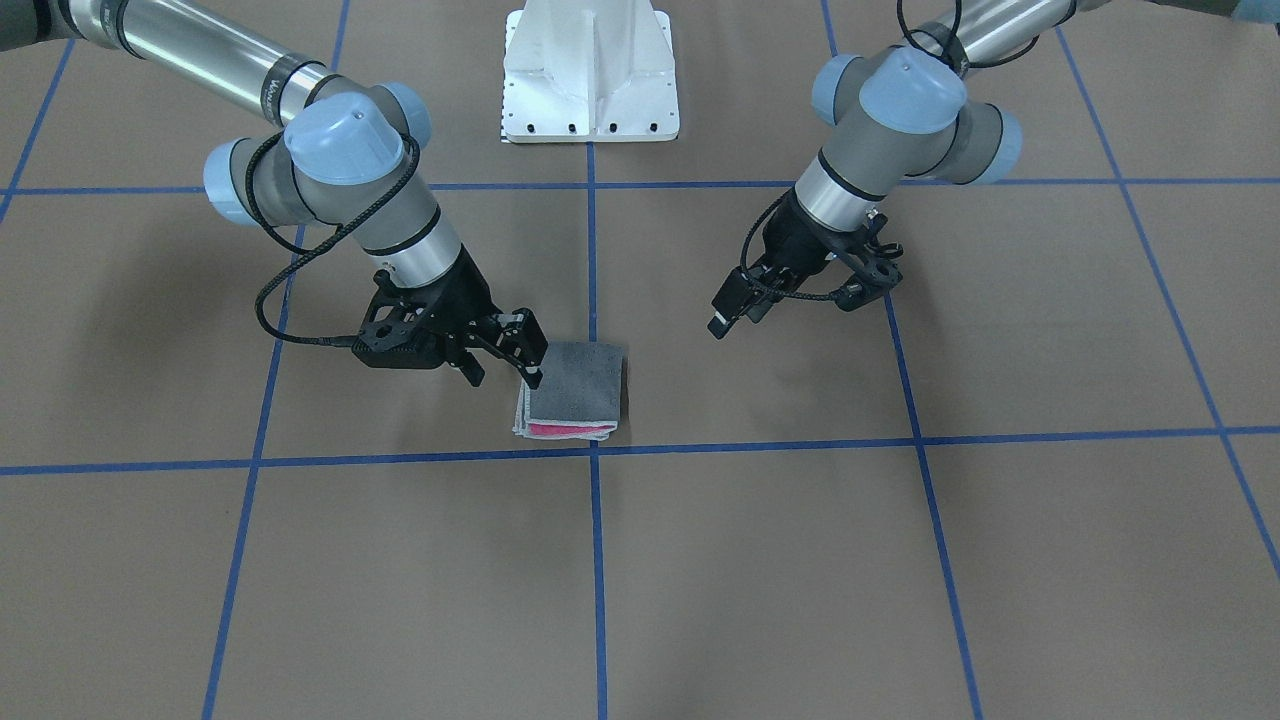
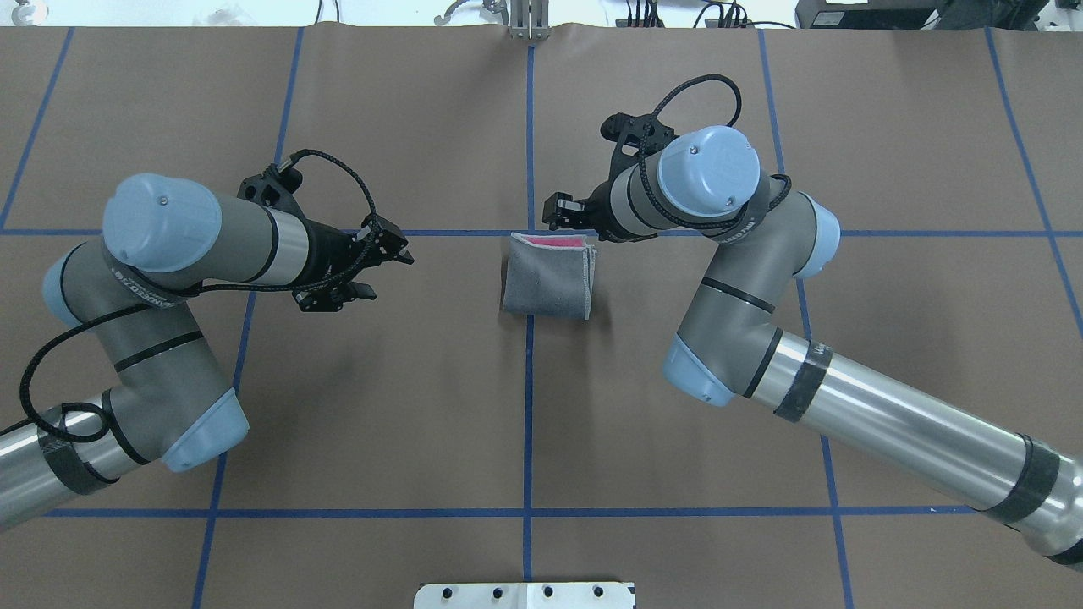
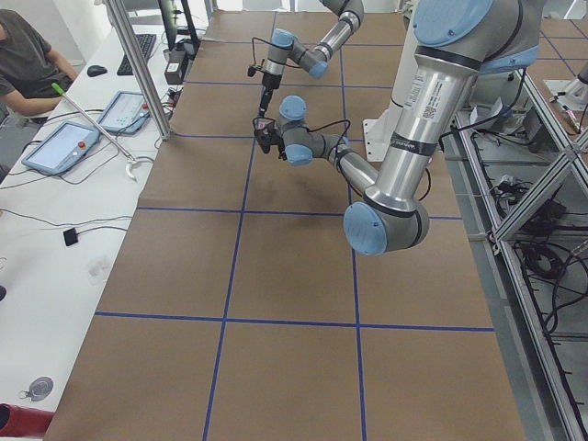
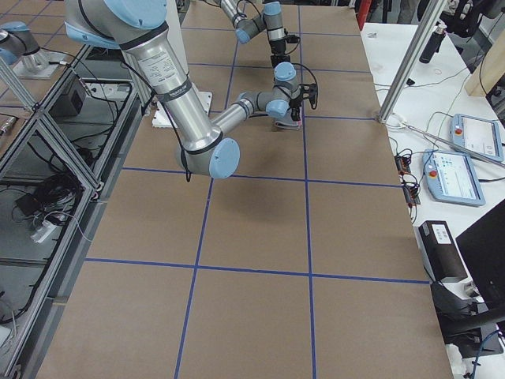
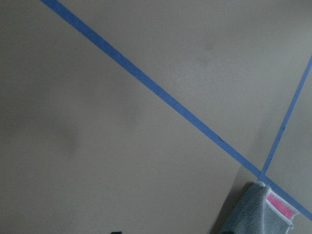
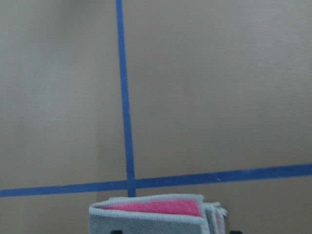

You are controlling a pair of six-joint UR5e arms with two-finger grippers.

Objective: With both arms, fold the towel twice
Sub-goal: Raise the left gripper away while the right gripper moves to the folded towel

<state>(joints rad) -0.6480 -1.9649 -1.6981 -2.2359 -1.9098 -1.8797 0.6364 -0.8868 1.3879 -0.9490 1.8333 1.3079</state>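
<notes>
**While the towel [image 2: 548, 279] lies folded at centre, both grippers stand open**

Item 1. The towel rests flat in the middle of the table [image 2: 381, 423], well clear of every edge. It is folded into a small rectangle with the dark grey face up. Pink shows only in the layered edge turned away from the robot, and that edge lies along a crosswise blue tape line [image 2: 931, 233]. The bundle straddles the tape line running from the robot's edge to the far edge.

Item 2. The right gripper [image 1: 505, 378] is at the towel's far corner on the robot's right. Its fingers are spread, and one finger [image 1: 528, 352] is over the towel's border. Contact with the cloth cannot be confirmed. The right wrist view shows the pink-lined edge just below the camera.

Item 3. The left gripper [image 2: 381, 271] is off the table surface, well apart from the towel on the robot's left. Its fingers are parted and nothing is between them.
</notes>
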